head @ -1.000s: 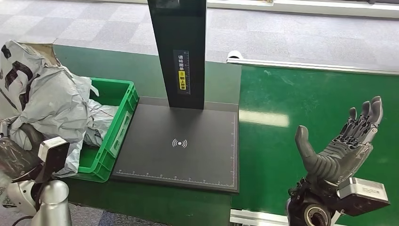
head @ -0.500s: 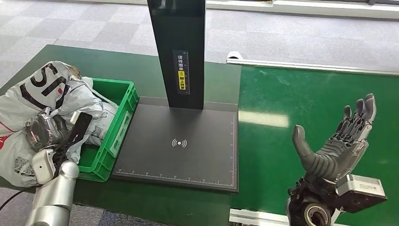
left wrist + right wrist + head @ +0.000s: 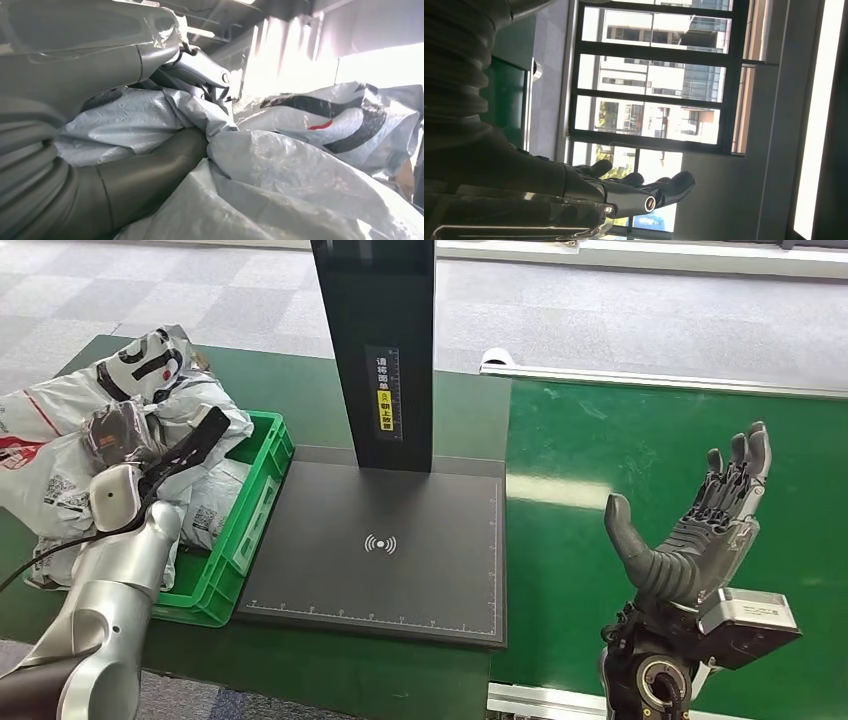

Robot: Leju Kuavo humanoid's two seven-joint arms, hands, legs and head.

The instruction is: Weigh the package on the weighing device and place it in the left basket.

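My left hand (image 3: 125, 435) grips a crumpled grey plastic package (image 3: 160, 355) with black markings and holds it over the far left end of the green basket (image 3: 262, 475). In the left wrist view my thumb and fingers (image 3: 125, 165) are wrapped into the grey package's film (image 3: 300, 150). The weighing device, a flat black platform (image 3: 400, 580) with a black upright column (image 3: 385, 350), lies bare just right of the basket. My right hand (image 3: 700, 530) is raised, palm up and fingers spread, holding nothing; it also appears in the right wrist view (image 3: 624, 187).
More grey and white packages (image 3: 40, 475) are heaped in and beside the basket's left part. A green conveyor belt (image 3: 620, 450) runs right of the scale, under my right hand, with a metal rail (image 3: 650, 380) along its far edge.
My left arm has swung forward and down, carrying the grey package from close to my body out over the basket's left end. My right hand has drifted slightly left.
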